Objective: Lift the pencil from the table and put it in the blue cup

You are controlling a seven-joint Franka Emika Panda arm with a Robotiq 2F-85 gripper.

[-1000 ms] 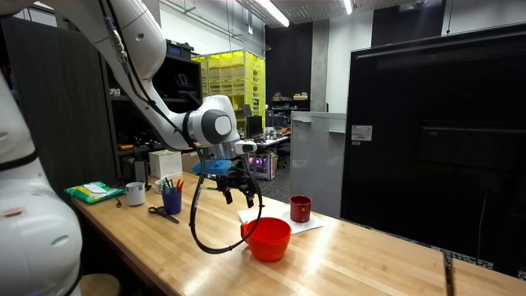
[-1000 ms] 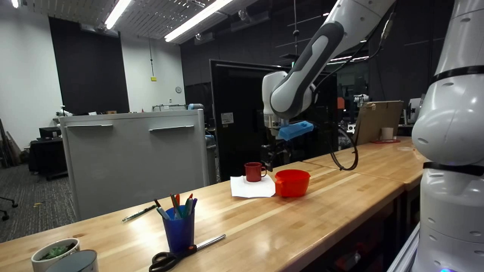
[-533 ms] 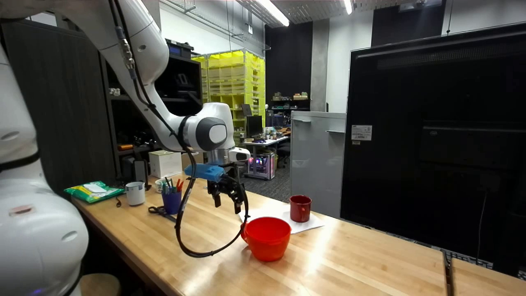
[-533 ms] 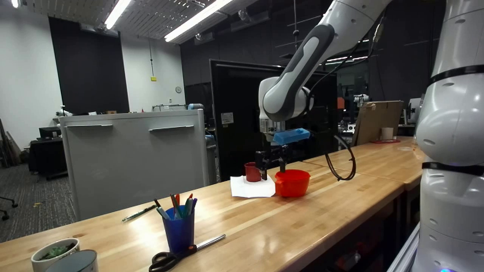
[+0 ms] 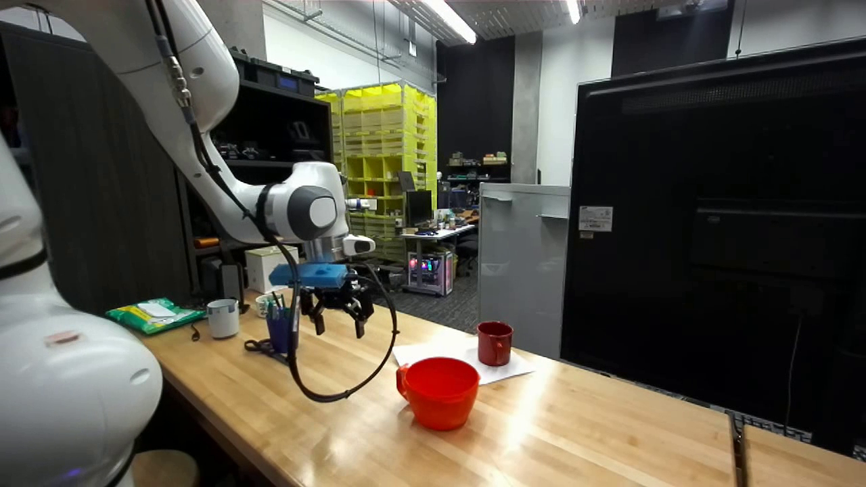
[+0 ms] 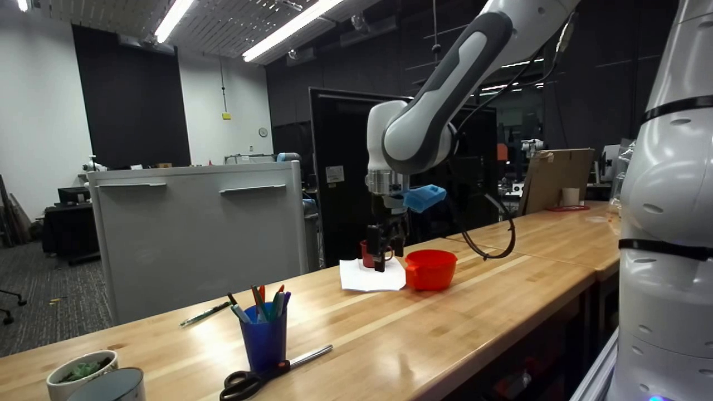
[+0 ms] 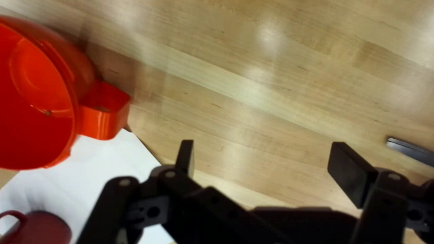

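A thin green pencil (image 6: 205, 314) lies flat on the table behind the blue cup in an exterior view. It is hidden in the exterior view where the gripper covers that area, and out of the wrist view. The blue cup (image 6: 264, 341) stands upright and holds several pens; it also shows partly behind the cable in an exterior view (image 5: 278, 331). My gripper (image 5: 339, 331) is open and empty, fingers pointing down, above the table between the blue cup and the red bowl. It also shows in an exterior view (image 6: 389, 260) and in the wrist view (image 7: 262, 157), with bare wood between its fingers.
A red bowl (image 5: 443, 396) stands near white paper (image 6: 370, 283) bearing a dark red cup (image 5: 494, 343). Scissors (image 6: 278, 372) lie beside the blue cup. A potted plant (image 6: 82, 374) and a grey mug (image 6: 111, 387) stand near it. A cable loop hangs from the arm.
My gripper has moved away from above the red bowl's side towards the blue cup, dipping and then rising slightly, and the hand has turned. It stays open. The objects on the table have not moved.
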